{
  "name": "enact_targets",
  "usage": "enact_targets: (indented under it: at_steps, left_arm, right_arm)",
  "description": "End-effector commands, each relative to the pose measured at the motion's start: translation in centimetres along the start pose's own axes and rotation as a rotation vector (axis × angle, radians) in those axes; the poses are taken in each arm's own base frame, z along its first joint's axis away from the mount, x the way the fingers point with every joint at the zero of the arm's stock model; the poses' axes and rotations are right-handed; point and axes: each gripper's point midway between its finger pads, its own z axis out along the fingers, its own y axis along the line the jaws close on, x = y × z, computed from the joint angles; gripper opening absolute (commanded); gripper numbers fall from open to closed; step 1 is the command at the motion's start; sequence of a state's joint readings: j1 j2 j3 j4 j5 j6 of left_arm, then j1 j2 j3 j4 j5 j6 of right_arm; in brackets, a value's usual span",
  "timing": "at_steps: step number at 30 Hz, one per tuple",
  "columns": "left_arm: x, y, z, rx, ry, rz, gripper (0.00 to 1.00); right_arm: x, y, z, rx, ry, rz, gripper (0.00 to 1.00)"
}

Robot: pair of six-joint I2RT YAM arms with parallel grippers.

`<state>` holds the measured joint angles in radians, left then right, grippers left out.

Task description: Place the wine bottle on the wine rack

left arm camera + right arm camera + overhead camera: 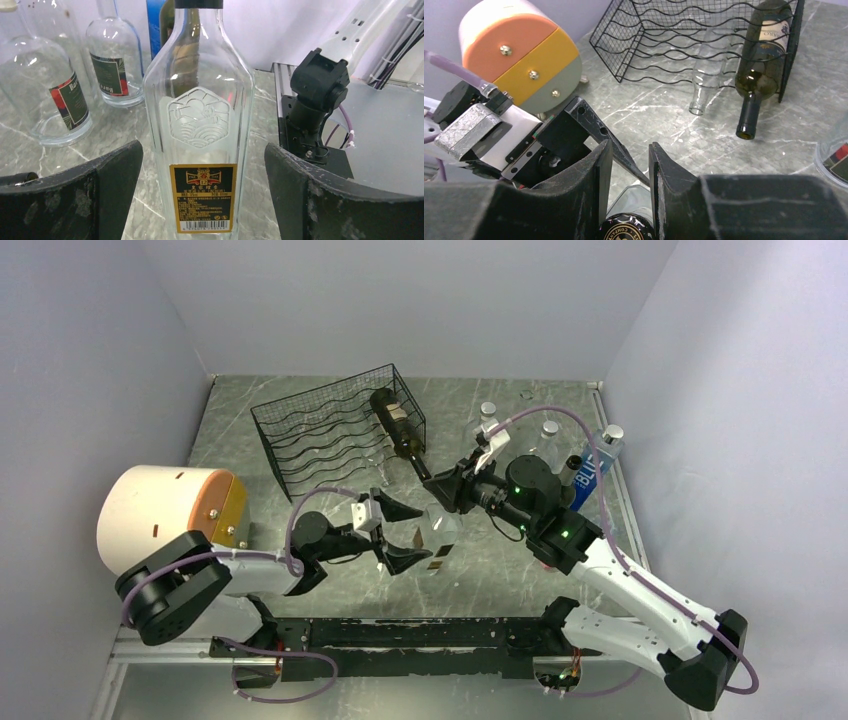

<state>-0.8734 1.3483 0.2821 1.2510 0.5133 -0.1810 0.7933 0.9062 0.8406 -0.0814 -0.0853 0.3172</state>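
Two black fingers (100,190) of the left gripper (424,535) stand released on either side of the clear square glass bottle with a black-and-gold label (200,125), apart from its walls. We see this bottle upright at the centre of the top view, below the black wire-mesh wine rack (330,430) in the upper middle; whether its base rests on the grey marbled table (235,455) we cannot tell. The right gripper (630,150) is clenched on its black cap. A dark green wine bottle (398,428) lies at the rack's right end.

One wine rack (310,440); two lying bottles (764,55); one square bottle (200,125) and four other bottles (111,70) upright; one cylindrical drum (165,515)
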Motion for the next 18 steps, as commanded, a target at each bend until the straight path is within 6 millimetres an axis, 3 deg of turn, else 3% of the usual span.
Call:
enact_targets:
  at_steps: [1,8,14,18]
  left_arm:
    - [-2.3,-1.3,0.6,0.083,-0.082,0.051,0.95]
    - [-2.2,-1.1,1.3,0.097,-0.089,0.042,0.97]
    - [-2.1,-1.0,2.4,0.127,-0.071,0.046,0.81]
    - [-1.9,-0.8,2.6,0.121,-0.071,0.042,0.62]
  right_arm:
    - [-6.0,3.3,-0.7,-0.129,-0.195,0.026,0.0]
    - [-6.6,3.8,-0.7,-0.151,-0.215,0.032,0.0]
    - [-6.8,3.6,-1.0,-0.14,-0.23,0.041,0.0]
    - [-6.7,3.4,-1.2,-0.132,-0.224,0.041,0.0]
